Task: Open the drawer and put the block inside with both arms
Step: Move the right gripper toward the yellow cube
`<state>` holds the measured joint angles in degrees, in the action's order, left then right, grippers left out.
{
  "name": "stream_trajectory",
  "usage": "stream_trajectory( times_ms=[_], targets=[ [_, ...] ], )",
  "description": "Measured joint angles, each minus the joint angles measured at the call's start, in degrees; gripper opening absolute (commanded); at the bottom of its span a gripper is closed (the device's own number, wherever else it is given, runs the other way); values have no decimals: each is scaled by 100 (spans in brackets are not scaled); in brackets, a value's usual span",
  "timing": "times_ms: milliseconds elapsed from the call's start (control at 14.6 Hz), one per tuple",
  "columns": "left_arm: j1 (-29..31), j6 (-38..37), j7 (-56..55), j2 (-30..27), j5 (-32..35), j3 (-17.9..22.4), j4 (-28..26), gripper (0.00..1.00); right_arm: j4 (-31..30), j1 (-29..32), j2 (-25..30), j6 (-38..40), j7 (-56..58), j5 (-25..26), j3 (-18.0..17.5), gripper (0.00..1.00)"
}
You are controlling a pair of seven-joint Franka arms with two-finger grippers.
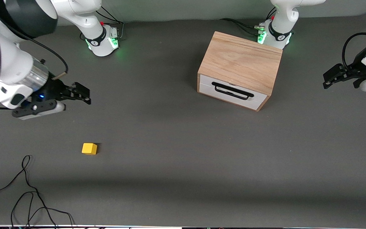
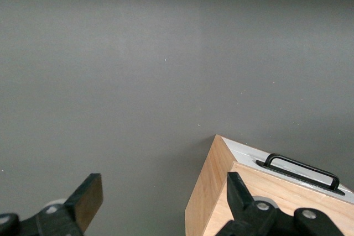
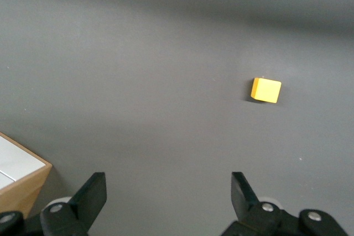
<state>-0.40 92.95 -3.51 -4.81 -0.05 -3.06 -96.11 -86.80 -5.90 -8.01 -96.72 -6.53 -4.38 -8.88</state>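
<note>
The light oak box (image 1: 241, 58) stands near the left arm's base. Its drawer (image 1: 232, 92) is shut, with a white front and a black bar handle (image 1: 232, 90). The small yellow block (image 1: 89, 148) lies on the mat toward the right arm's end, nearer the front camera than the box. My right gripper (image 1: 83, 92) is open and empty, up over the mat above the block's area. My left gripper (image 1: 329, 78) is open and empty, up in the air at the left arm's end beside the box. The left wrist view shows the box (image 2: 210, 192) and handle (image 2: 301, 171); the right wrist view shows the block (image 3: 266, 90).
A dark grey mat (image 1: 183, 165) covers the table. Loose black cables (image 1: 27, 190) lie at the front edge toward the right arm's end. The arm bases (image 1: 103, 39) glow green along the back edge.
</note>
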Motion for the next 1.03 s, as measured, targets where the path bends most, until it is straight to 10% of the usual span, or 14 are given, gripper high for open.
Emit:
stream_trajectory(
  times_ms=[1029],
  targets=[
    [-2,-147,217,39,-3,-13,-9,100,295,404,-1580,-860,-16,670,611,100]
  ],
)
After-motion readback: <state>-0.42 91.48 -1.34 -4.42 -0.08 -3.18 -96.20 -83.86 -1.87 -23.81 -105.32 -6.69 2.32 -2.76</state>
